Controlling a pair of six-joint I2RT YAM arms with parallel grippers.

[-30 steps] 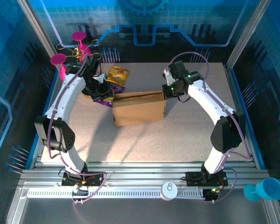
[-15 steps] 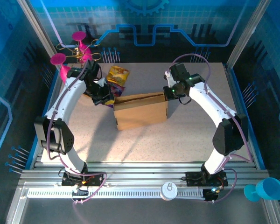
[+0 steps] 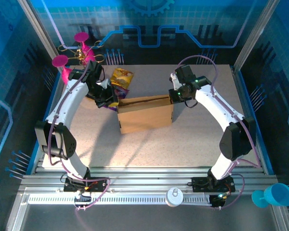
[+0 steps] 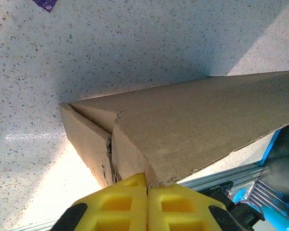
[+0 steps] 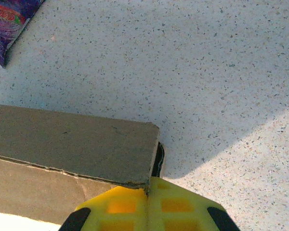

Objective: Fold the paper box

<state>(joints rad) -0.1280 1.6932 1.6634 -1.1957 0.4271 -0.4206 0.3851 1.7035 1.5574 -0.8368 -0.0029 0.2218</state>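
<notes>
The paper box is plain brown cardboard, standing half-folded in the middle of the table. My left gripper sits at its far left corner. In the left wrist view the yellow fingers are shut, with the edge of a cardboard wall pinched in their seam. My right gripper is at the far right corner. There the yellow fingertips are shut on the corner of a cardboard flap.
A yellow snack packet and a purple one lie just behind the box's left end. The purple packet also shows at the right wrist view's top left. Pink cups stand at the back left corner.
The box and both grippers have shifted slightly to the right over the last second; both grips stay shut on the far corners.
</notes>
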